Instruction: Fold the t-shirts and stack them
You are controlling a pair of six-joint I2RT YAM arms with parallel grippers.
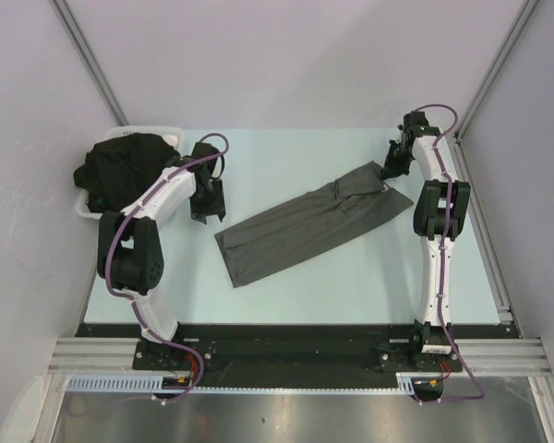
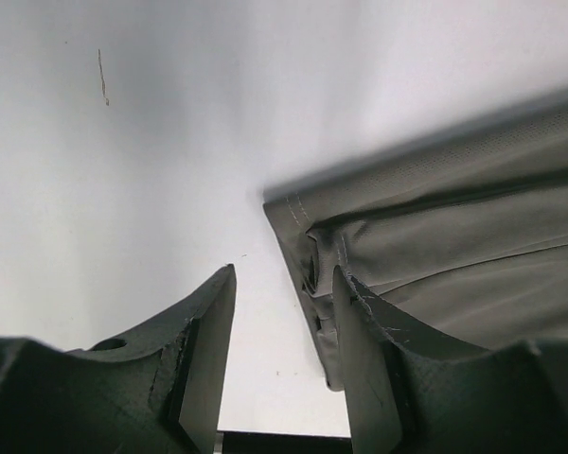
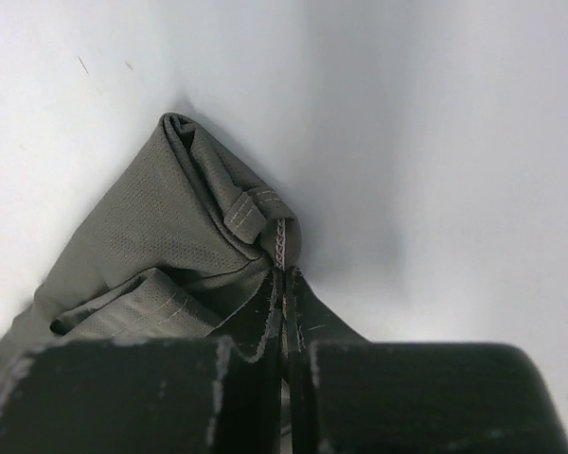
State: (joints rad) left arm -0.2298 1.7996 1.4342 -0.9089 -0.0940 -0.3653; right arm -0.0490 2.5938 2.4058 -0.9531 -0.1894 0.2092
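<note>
well, the charcoal grey t-shirt [image 1: 305,226] lies on the pale worktop [image 1: 286,152] about mid-way between the two arms. it is folded into a long narrow strip that runs on a slant from near-left to far-right. the right hand [image 1: 391,169] is at the far-right end of that strip, and its fingers [image 3: 265,317] are pressed together on a bunched corner of the cloth, with a stitched hem showing right at the tips. the fabric rises to a small peak there.

the left hand [image 1: 208,205] sits just beside the strip's near-left end, on its far-left side. its fingers [image 2: 204,322] stand apart, with bare worktop showing between them and nothing held. in the left wrist view a hemmed corner of the grey cloth lies just beside the right-side finger; whether the two touch cannot be told.

at the far left, a rumpled heap of black t-shirts [image 1: 129,171] fills a white tray [image 1: 85,210], and cloth hangs over its rim. the heap lies well apart from the grey one.
</note>
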